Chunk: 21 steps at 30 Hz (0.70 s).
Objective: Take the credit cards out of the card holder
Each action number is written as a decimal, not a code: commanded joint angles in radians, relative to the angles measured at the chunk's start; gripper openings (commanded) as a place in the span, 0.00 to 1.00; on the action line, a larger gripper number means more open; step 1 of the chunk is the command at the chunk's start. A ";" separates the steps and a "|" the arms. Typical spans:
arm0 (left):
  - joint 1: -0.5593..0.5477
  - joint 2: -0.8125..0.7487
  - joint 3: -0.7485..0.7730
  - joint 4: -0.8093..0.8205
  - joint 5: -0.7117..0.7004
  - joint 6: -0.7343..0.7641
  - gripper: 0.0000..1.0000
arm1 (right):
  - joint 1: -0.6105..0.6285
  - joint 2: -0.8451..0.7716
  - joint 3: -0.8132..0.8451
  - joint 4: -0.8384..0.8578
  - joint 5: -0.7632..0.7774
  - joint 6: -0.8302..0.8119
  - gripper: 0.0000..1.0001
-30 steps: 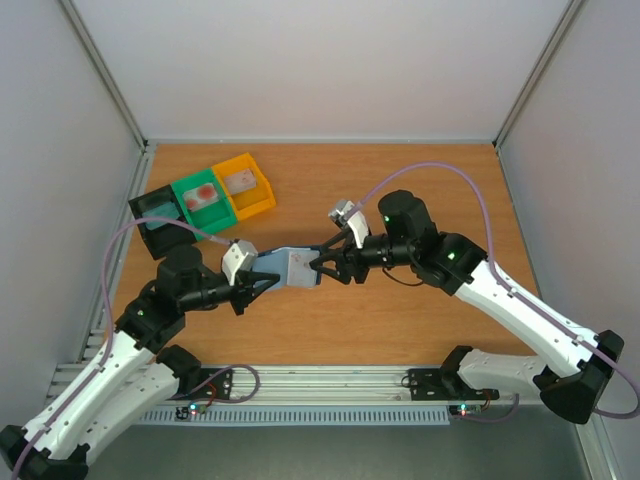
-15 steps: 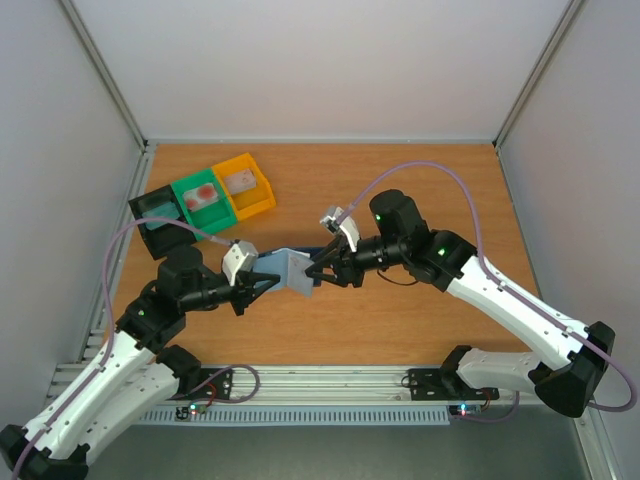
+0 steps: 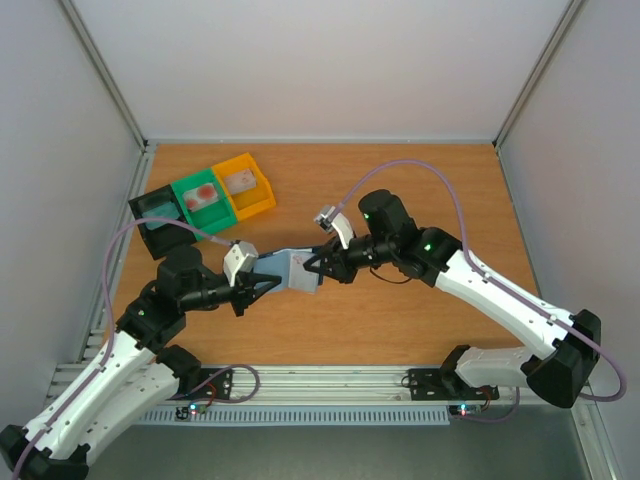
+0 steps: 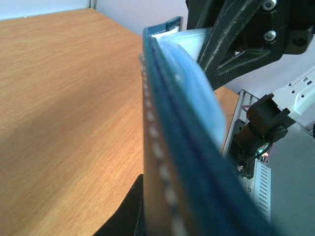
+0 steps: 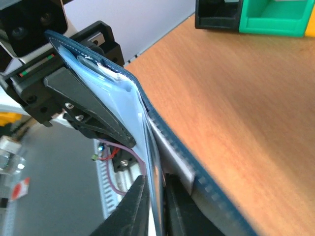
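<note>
**Step in hand:** pulling one credit card out of the held card holder. Judged partly done, since cards already lie in the bins.

- **Bins, far left of the surface (image 3: pixel 400 190):** black bin (image 3: pixel 152 214), contents unclear. The green bin (image 3: pixel 203 197) holds a pale card with reddish marks (image 3: pixel 204 192). The yellow bin (image 3: pixel 246 187) holds another pale card (image 3: pixel 240 180).
- **Left claw (image 3: pixel 264 284):** pressed together on the left end of the card holder, carrying it above the surface.
- **Card holder (image 3: pixel 292 268):** held in the air near the middle of the surface, between the two claws. Dark navy cover with a stitched edge, lighter blue-grey pockets inside, opened a little towards the right.
- **Credit card (image 5: pixel 151 182):** a thin pale edge standing out of the pockets. Most likely a card, though a pocket lip cannot be ruled out.
- **Right claw (image 3: pixel 314 267):** fingers drawn narrowly in, pinching that pale edge.

**Next move calls for:** the left claw to let go and take a new grip while the right claw holds the holder. The right claw must grip firmly so the holder does not drop.
</note>
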 commanded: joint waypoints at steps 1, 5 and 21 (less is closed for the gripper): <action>0.003 -0.004 0.005 0.087 0.032 -0.016 0.00 | 0.002 -0.030 -0.019 0.042 -0.077 -0.027 0.03; 0.003 0.002 -0.001 0.089 0.009 -0.039 0.00 | 0.002 -0.076 -0.041 0.017 -0.072 -0.060 0.01; 0.007 -0.015 0.015 0.063 -0.131 -0.002 0.64 | -0.078 -0.004 -0.020 -0.055 0.239 0.128 0.01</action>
